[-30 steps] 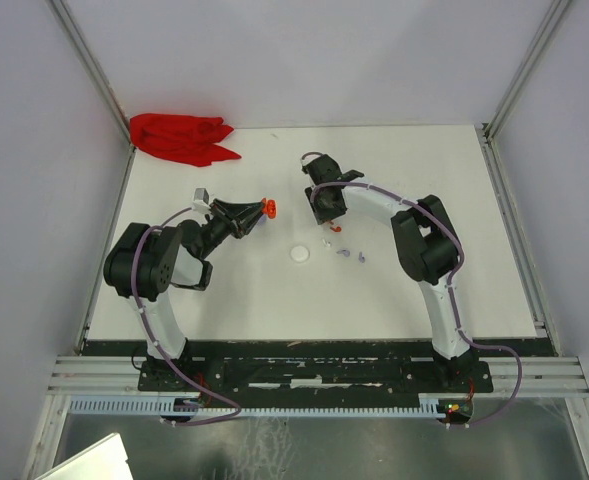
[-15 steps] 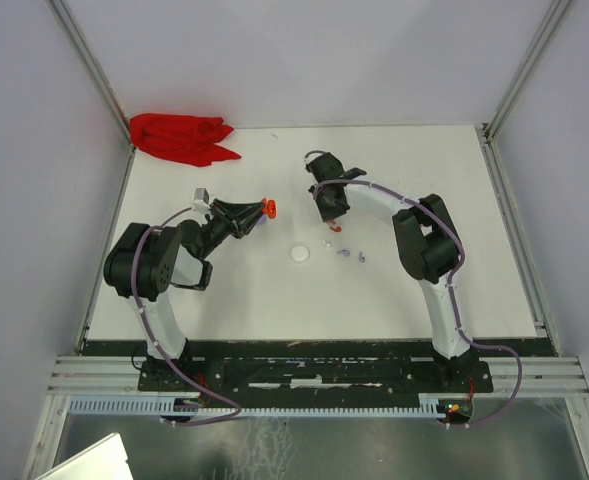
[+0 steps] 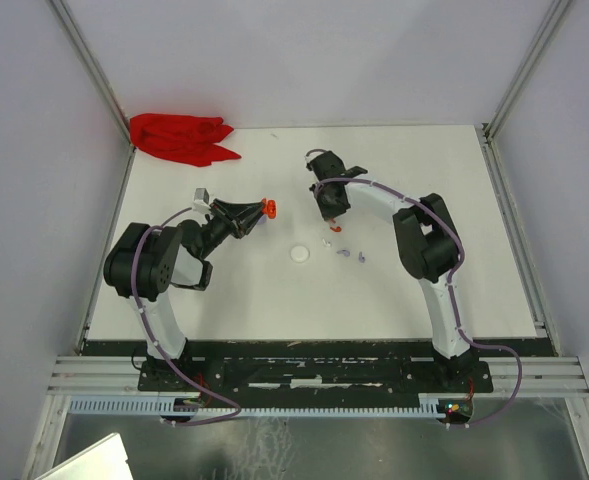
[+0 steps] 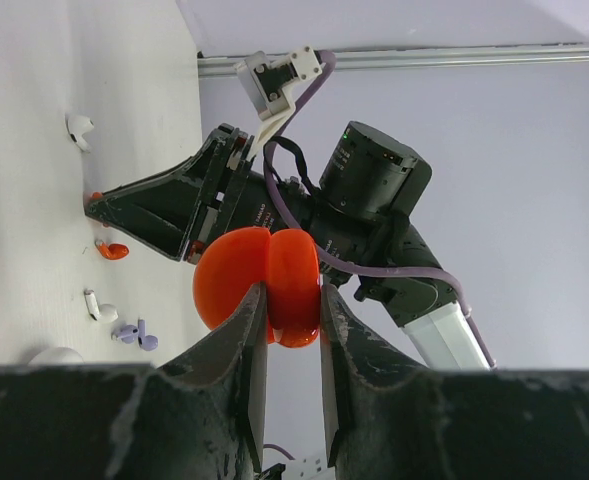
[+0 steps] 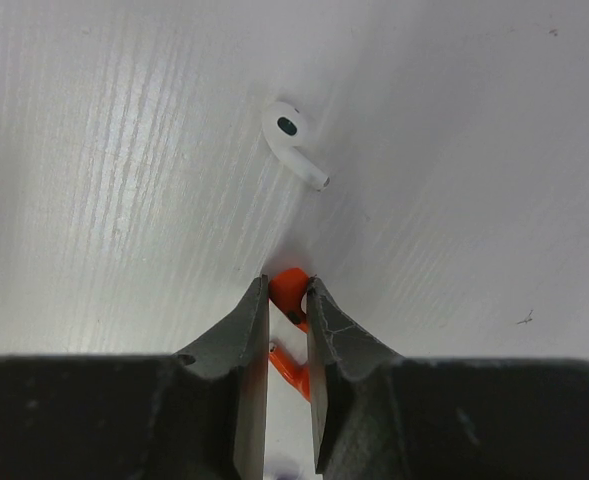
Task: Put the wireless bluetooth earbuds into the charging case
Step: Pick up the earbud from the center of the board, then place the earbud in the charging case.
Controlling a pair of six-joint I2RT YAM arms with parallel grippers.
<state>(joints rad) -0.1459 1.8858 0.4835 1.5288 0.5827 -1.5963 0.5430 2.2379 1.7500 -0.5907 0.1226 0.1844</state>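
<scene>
My left gripper (image 4: 286,300) is shut on an open red charging case (image 4: 264,283) and holds it above the table, left of centre (image 3: 269,207). My right gripper (image 5: 288,292) is down at the table, shut on the head of a red earbud (image 5: 288,288). A second red earbud (image 5: 290,369) lies just behind it between the fingers. A whitish earbud (image 5: 292,140) lies on the table ahead of the fingertips. In the top view the right gripper (image 3: 327,218) is at mid table. Two purple earbuds (image 3: 352,254) and another whitish earbud (image 3: 326,243) lie near it.
A white round disc (image 3: 300,254) lies on the table near the earbuds. A crumpled red cloth (image 3: 179,137) lies at the far left corner. Grey walls and metal frame rails bound the white table (image 3: 424,290).
The right wrist has shifted slightly toward the far side while staying low over the red earbuds. The left arm holds the red case still.
</scene>
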